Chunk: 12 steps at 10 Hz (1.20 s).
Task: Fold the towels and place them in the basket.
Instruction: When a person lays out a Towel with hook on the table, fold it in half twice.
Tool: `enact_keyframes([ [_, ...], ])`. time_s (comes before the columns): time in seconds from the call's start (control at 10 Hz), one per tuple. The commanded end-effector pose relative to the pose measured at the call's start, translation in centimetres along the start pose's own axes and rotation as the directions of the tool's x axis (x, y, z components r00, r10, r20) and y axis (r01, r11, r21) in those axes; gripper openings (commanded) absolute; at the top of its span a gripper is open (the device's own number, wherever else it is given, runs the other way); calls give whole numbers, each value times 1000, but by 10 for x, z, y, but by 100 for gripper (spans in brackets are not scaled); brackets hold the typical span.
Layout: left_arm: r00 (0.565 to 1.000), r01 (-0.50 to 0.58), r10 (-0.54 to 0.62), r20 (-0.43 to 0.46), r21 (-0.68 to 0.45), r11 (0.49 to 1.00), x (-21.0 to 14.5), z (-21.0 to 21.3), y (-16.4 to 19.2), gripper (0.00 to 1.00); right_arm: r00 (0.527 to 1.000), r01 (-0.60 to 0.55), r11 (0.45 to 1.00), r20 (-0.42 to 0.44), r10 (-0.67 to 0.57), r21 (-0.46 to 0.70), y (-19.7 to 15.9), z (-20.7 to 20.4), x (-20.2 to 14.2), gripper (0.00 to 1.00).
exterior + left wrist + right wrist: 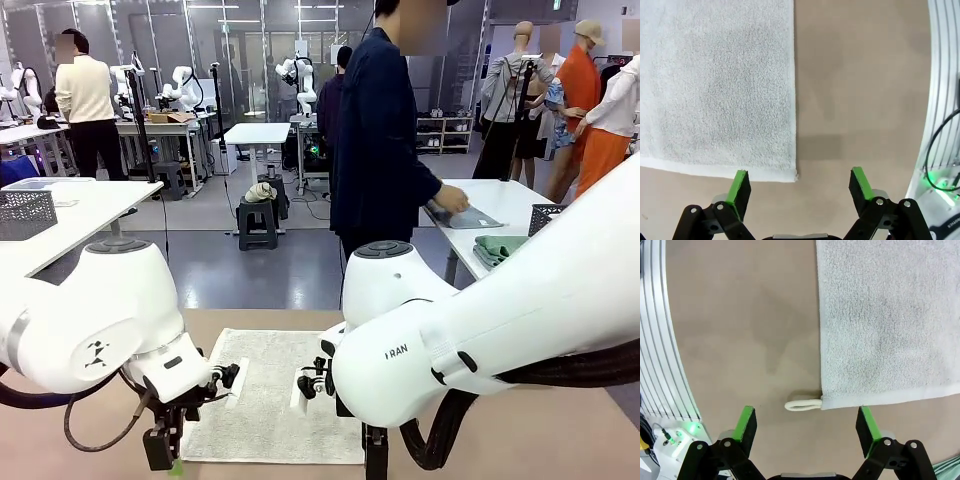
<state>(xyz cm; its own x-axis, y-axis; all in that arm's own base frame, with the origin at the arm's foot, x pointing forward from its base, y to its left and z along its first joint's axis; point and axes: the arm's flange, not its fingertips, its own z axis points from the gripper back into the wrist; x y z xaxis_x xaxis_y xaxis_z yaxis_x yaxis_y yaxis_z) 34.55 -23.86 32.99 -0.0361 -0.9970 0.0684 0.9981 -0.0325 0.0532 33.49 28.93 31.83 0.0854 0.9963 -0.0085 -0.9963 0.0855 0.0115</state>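
Observation:
The cream-white towel (268, 395) lies spread flat on the tan table between my two arms. My left gripper (163, 452) hangs open just above its near left corner. In the left wrist view that corner of the towel (715, 90) lies between the fingers of the left gripper (800, 186), close to one green pad. My right gripper (374, 455) is open over the near right corner. In the right wrist view the towel (890, 320) ends in a small corner loop (802, 404) that lies between the open fingers of the right gripper (807, 426). A folded green towel (500, 247) and a dark basket (545, 217) sit on the white table at far right.
A person in dark clothes stands behind that white table (510, 200) with a hand on a grey-blue cloth (465, 216). A paler grey lattice basket (25, 213) stands on another table at far left. A ribbed metal rail (942, 75) runs along the tan table's near edge.

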Motion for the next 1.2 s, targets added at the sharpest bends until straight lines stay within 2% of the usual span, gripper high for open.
enact_keyframes([
  [0.0, 1000, 3, -4, 6, 24, 1000, 0, -15, 8, 100, 999, -45, 999, 3, 45, 5, -7, -8, 2, 100],
  [0.4, 999, 29, -29, -16, 37, 999, 3, -25, 10, 100, 997, -61, 997, 37, 62, -38, -16, -24, -2, 100],
  [1.1, 999, -1, 1, -49, -8, 1000, 0, -35, 13, 100, 999, -37, 999, 38, 38, -15, -26, -32, -3, 100],
])
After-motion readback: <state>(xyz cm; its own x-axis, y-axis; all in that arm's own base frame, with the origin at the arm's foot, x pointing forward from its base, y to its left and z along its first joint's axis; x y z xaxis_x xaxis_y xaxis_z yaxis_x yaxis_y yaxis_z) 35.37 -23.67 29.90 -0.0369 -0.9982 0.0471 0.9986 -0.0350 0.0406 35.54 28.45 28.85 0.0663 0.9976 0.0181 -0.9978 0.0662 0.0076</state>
